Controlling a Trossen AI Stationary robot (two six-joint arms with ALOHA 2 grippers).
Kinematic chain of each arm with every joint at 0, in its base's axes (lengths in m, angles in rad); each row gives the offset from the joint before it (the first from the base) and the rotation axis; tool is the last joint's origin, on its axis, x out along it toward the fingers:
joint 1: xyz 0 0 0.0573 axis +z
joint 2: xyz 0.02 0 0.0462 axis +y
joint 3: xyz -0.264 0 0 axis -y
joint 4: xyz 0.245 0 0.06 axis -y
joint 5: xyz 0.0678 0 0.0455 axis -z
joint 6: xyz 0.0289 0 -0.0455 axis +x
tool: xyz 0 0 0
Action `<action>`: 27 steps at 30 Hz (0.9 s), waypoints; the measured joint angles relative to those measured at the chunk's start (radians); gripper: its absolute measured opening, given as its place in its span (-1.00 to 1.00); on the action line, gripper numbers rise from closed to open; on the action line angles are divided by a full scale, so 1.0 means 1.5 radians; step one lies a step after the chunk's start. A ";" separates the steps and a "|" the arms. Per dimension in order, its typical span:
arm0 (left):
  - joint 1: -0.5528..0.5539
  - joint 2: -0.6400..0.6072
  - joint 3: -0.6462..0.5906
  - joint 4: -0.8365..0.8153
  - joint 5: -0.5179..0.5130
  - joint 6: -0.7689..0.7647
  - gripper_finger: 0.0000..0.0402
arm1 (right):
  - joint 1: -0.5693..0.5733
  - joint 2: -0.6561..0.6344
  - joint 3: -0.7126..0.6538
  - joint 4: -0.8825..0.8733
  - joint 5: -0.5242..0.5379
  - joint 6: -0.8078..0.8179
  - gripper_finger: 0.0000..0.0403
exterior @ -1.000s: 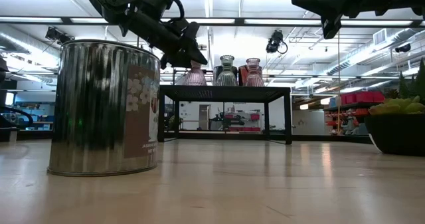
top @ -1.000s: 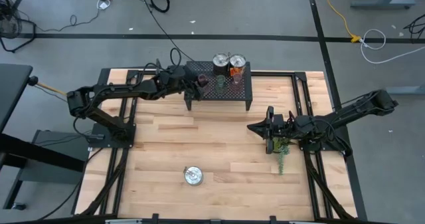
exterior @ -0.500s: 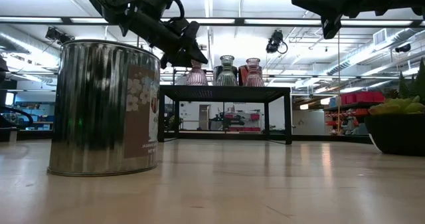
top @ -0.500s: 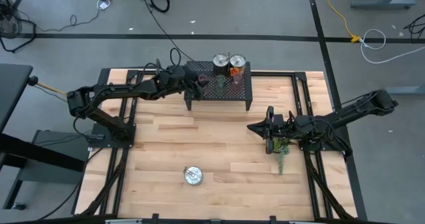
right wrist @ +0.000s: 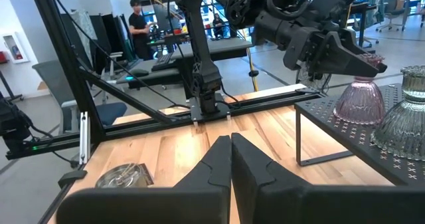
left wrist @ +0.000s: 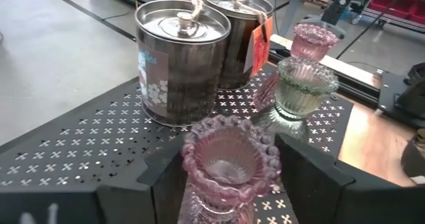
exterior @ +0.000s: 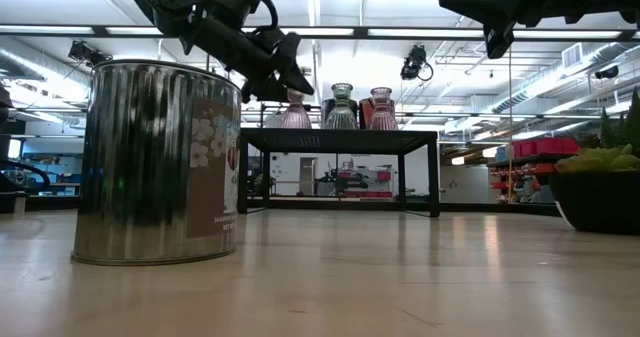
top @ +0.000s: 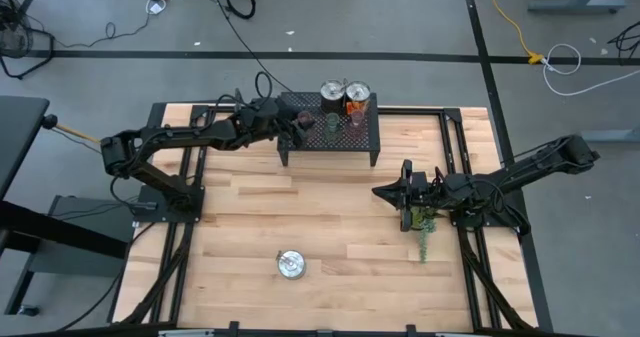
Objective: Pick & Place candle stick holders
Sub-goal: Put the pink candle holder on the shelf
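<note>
Left hand (left wrist: 229, 167) straddles 1 pink holder (left wrist: 229, 159) on the black rack (left wrist: 86, 151), fingers parted, contact unclear. Right hand (right wrist: 230, 159) is closed, empty, above the desk (top: 330, 227).

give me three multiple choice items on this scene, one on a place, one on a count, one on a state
1. Where do the bell-shaped translucent candle holders stand?
A. black perforated metal shelf
B. wooden table top
C. floor

2. How many round silvery tins stand on that shelf?
A. one
B. two
C. four

3. The right tool's fingers are:
A. shut and empty
B. holding a tin
C. spread wide

Key: 1 A, the pink holder, pale green holder and far pink holder rest on the shelf. 2 B, the tins stand together. 3 A, the right tool fingers meet.
</note>
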 joint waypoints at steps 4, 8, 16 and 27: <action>0.000 0.000 0.000 0.000 0.013 -0.001 0.19 | 0.000 0.000 0.000 0.000 0.000 0.000 -0.96; -0.001 0.000 0.000 0.002 0.012 0.001 0.21 | 0.000 0.000 0.000 0.000 0.000 0.000 -0.96; -0.002 0.000 0.000 0.024 -0.001 0.008 0.21 | 0.000 0.000 0.000 0.000 0.000 0.000 -0.96; 0.000 -0.001 0.003 0.023 -0.008 0.008 0.21 | 0.000 0.000 0.000 -0.001 0.000 0.000 -0.96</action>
